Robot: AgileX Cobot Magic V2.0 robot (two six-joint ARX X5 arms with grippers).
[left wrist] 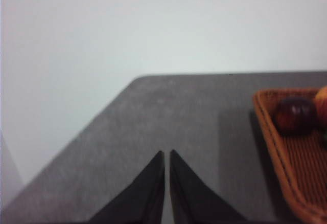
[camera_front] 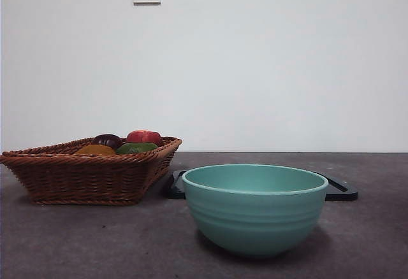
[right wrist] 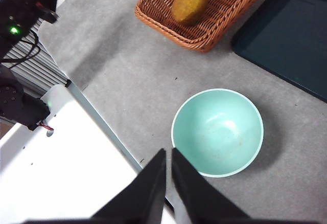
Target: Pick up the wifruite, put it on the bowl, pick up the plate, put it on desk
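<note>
The yellow-orange wifruite (camera_front: 94,150) lies in the brown wicker basket (camera_front: 89,177), also seen in the right wrist view (right wrist: 189,5). The mint-green bowl (camera_front: 255,207) stands empty on the desk (camera_front: 76,241) in front; it shows from above in the right wrist view (right wrist: 217,132). The black plate (camera_front: 341,192) lies flat behind the bowl, next to the basket (right wrist: 286,35). My left gripper (left wrist: 166,155) is shut, above the desk left of the basket. My right gripper (right wrist: 168,152) is shut, high above the bowl's near side. Neither shows in the front view.
The basket also holds a dark purple fruit (camera_front: 107,141), a green fruit (camera_front: 136,147) and a red fruit (camera_front: 144,137). The desk's near edge and white robot base (right wrist: 61,152) lie below the right gripper. A white wall stands behind the desk.
</note>
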